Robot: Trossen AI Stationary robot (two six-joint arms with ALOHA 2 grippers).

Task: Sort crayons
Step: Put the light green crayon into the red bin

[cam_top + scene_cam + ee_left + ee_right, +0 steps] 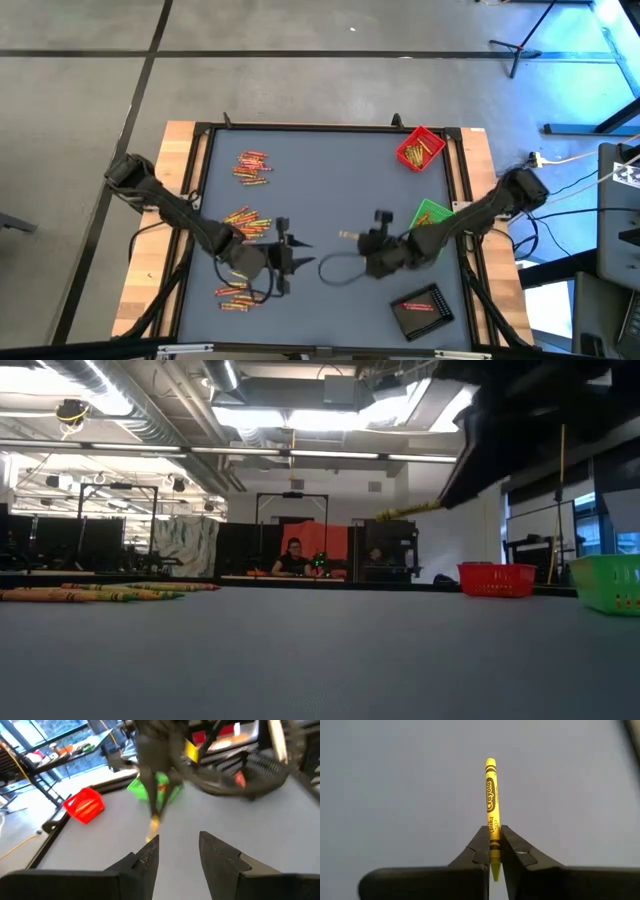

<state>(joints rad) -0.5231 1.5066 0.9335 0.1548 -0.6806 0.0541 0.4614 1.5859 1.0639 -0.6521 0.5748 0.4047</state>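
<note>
Yellow crayon [491, 805] pinched in right gripper [493, 851] above bare mid-table; left gripper [177, 854] parted alongside, over the mat's middle.

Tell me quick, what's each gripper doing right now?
Left gripper: open, holding nothing, over the mat's middle.
Right gripper: fingers shut on a yellow crayon.

Yellow crayon [491, 805] with black oval logo print, dark right pincer [493, 851], grey surface [330, 185] with black frame and pale wood edges, red tray [420, 148], green tray [432, 214], black tray [421, 309], red-orange-yellow crayons [252, 168].
</note>
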